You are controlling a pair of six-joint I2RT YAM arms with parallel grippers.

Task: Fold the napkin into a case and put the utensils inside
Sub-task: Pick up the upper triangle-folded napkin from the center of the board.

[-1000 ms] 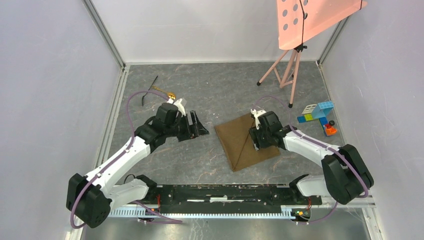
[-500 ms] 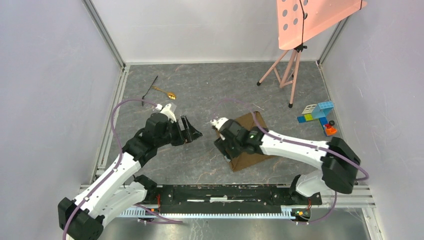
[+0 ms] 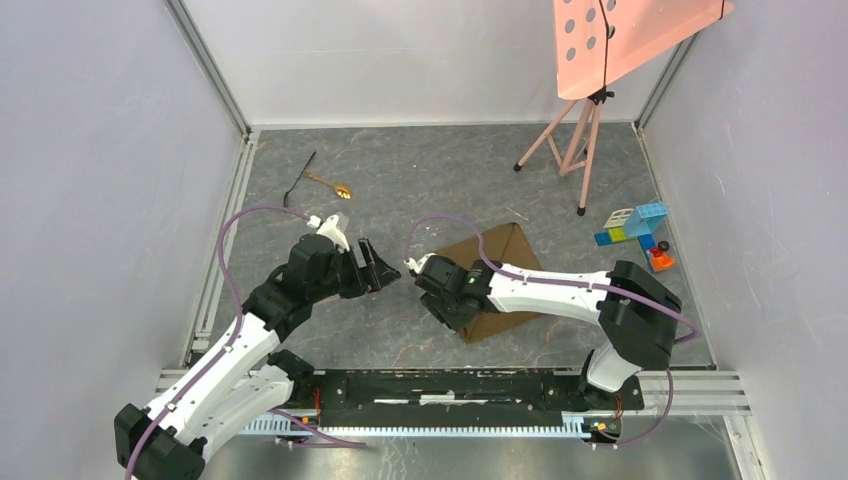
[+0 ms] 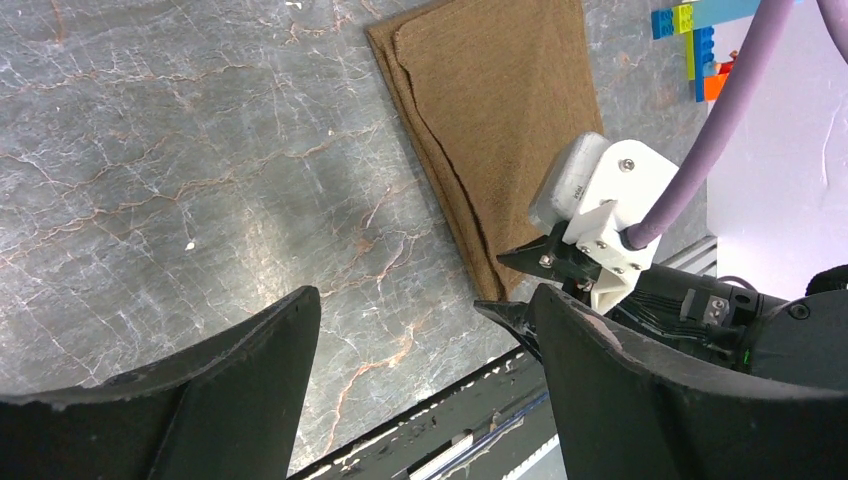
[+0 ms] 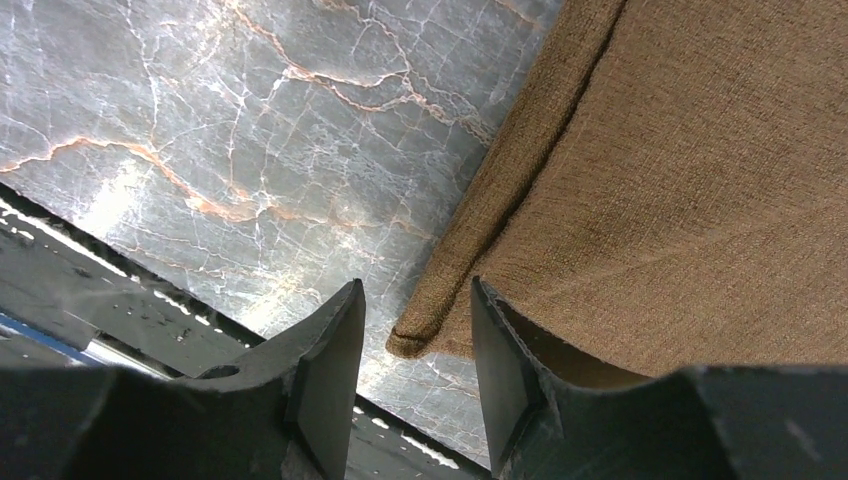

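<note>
The napkin (image 3: 497, 249) lies folded into a brown, roughly diamond-shaped packet near the middle of the grey marbled table (image 3: 420, 330), a layered edge along its 9 o'clock side. Far off at its 10 o'clock lie the utensils, outside the cloth: a thin black utensil (image 3: 299, 179) and, just beside it at its 3 o'clock, a gold spoon (image 3: 332, 186). The left gripper (image 3: 379, 266) hangs at 9 o'clock of the napkin, clear of it, its jaws wide apart and holding nothing. The right gripper (image 3: 443, 301) is over the napkin's 8 o'clock corner; its wrist view shows the fingers (image 5: 330, 360) parted with that folded corner in the gap, and I cannot tell whether they touch it. At 1 o'clock of the napkin stands a pink tripod (image 3: 575, 140), and at 3 o'clock, well apart, sit coloured toy blocks (image 3: 634, 228).
</note>
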